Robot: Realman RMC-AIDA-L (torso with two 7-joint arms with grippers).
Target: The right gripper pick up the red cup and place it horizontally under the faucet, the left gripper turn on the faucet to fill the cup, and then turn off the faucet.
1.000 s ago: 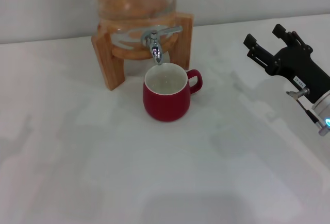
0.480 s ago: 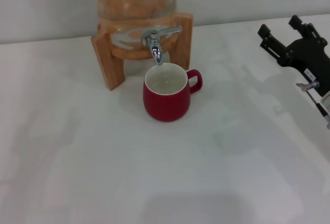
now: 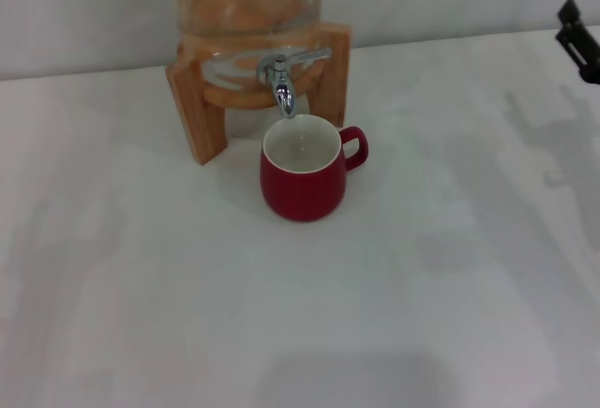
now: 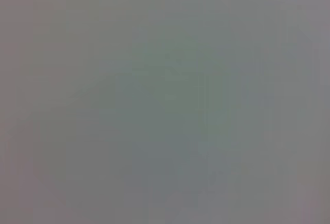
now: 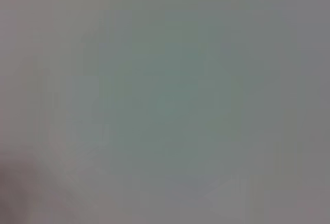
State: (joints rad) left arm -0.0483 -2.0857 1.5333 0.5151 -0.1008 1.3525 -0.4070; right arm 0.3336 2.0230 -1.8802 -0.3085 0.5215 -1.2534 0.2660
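— pulled back since a second ago: right gripper [image 3: 579, 44] now only a black sliver at the far right edge of the head view, well apart from the red cup [image 3: 302, 170]. cut off by the frame, so cannot tell whether spread or closed.

— and left gripper?

— nowhere in the head view. both wrist views give only a flat grey blur, nothing to make out.

— cup placement?

— same spot as before: upright on the white table [image 3: 281, 333], directly beneath the faucet [image 3: 281, 80], handle pointing toward the robot's right, white inside showing. contents hard to tell.

— around it?

— wooden stand [image 3: 192, 108] just behind the cup, glass jar [image 3: 246, 0] on it, top cropped off. pale wall behind the table.
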